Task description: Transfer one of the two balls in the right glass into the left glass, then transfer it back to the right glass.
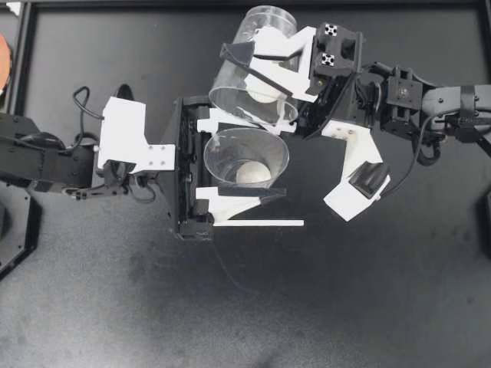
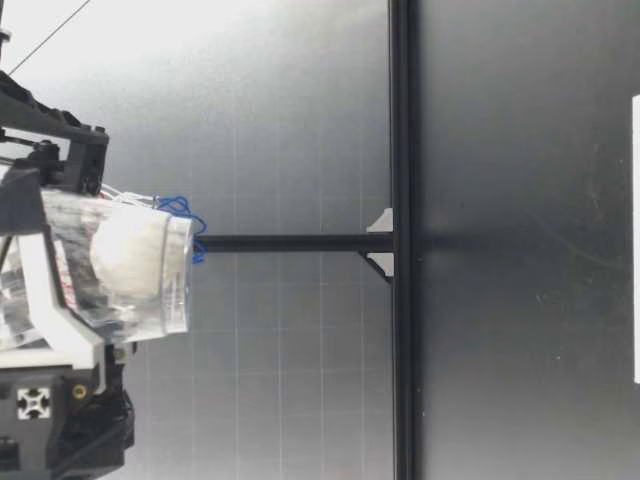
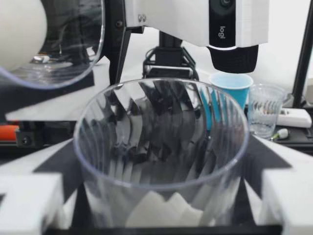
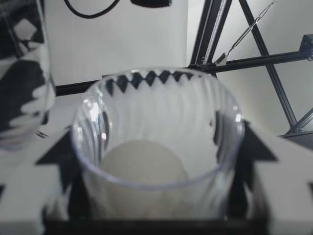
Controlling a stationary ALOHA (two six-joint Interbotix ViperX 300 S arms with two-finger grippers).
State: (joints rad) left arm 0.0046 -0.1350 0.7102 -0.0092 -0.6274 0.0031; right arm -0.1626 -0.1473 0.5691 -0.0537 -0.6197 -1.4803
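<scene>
**Glasses held rim to rim, one ball in each**

Left glass (image 1: 222,149) is gripped from two sides by the left end effector (image 1: 268,161) and is held upright, mouth up. A ball (image 1: 252,175) is seen lying on its bottom; in the left wrist view the left glass (image 3: 161,127) stands between the fingers, with the ball (image 3: 161,210) low inside it.

The right glass (image 1: 230,80) is clamped between the fingers of the right end effector (image 1: 257,77). It is tipped over, with its mouth turned toward the left glass and its rim just beside that glass's far rim. Whether the two rims touch cannot be told. A second ball (image 1: 266,93) is held inside the right glass, close to its mouth.

In the low view the right glass (image 2: 170,290) is seen well above the bench (image 2: 520,300), on its side, with the second ball (image 2: 128,255) just behind the rim. In the left wrist view the right glass (image 3: 73,73) hangs above and beside the left glass, and the second ball (image 3: 19,34) shows in its mouth. In the right wrist view the second ball (image 4: 142,164) is seen inside the right glass (image 4: 225,127), with the left glass (image 4: 19,73) beside it.
</scene>
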